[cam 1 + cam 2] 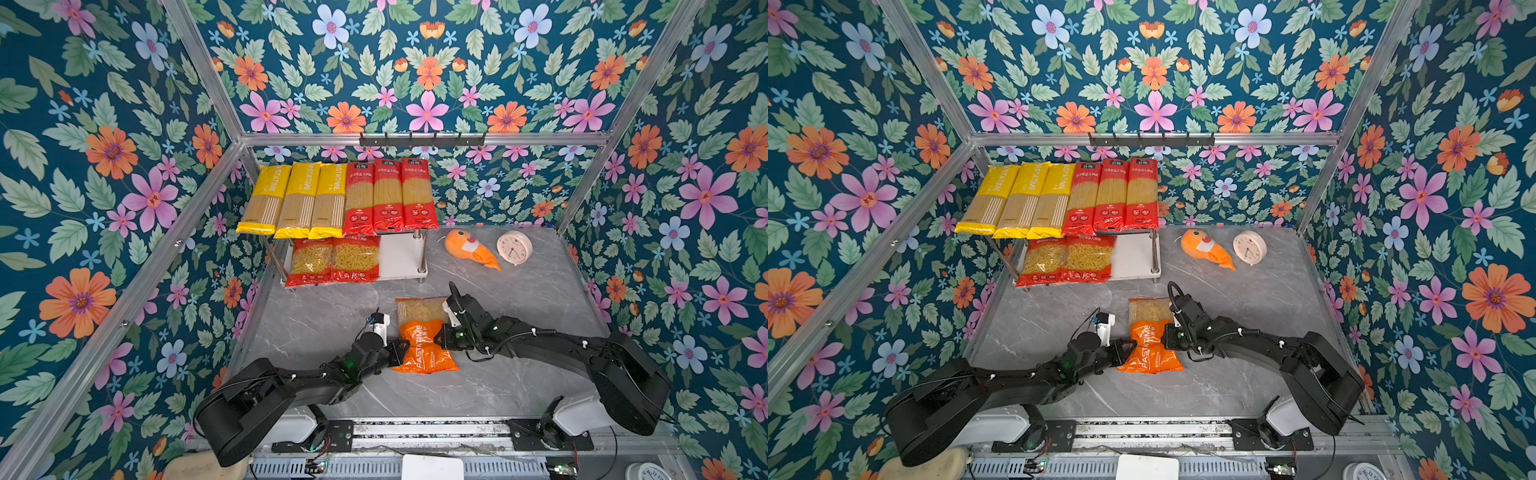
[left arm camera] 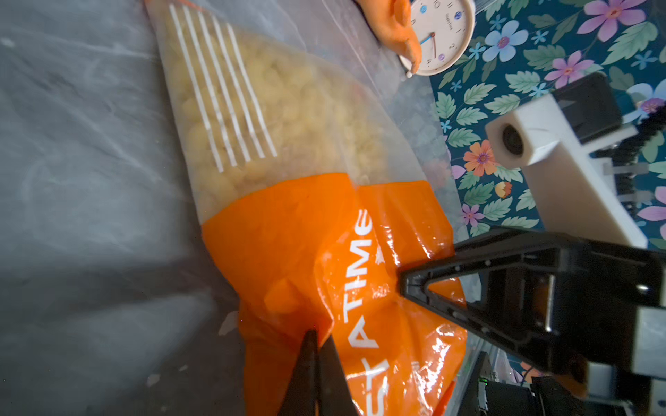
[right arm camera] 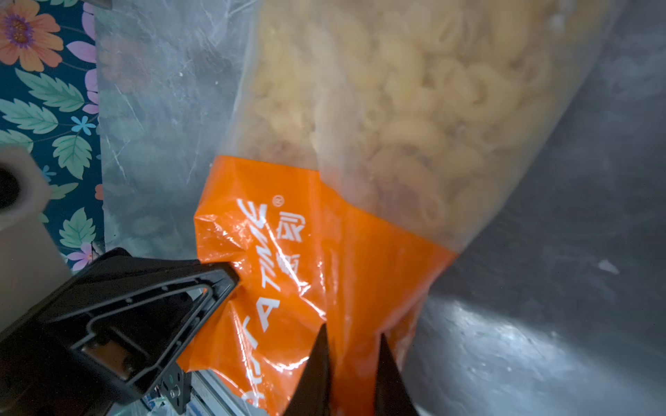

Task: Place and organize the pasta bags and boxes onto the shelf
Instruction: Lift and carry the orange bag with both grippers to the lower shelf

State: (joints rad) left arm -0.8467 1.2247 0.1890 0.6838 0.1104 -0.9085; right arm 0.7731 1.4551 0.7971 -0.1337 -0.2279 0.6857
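The orange PASTATIME bag (image 1: 424, 345) (image 1: 1150, 345) of short pasta lies on the grey table between my two arms. My left gripper (image 1: 405, 347) (image 2: 317, 333) is shut on a fold at the bag's left edge. From the other side, my right gripper (image 1: 436, 338) (image 3: 353, 331) is shut on a pinch of the orange film. The shelf (image 1: 401, 257) stands at the back left. Its top board carries three yellow spaghetti packs (image 1: 297, 199) and three red spaghetti packs (image 1: 388, 195). Two red short-pasta bags (image 1: 334, 259) lie on the left of its lower board.
An orange plush fish (image 1: 471, 249) and a round white clock (image 1: 514, 247) sit to the right of the shelf. A black hook rail (image 1: 422, 139) hangs on the back frame bar. Aluminium posts and flowered walls close in the table.
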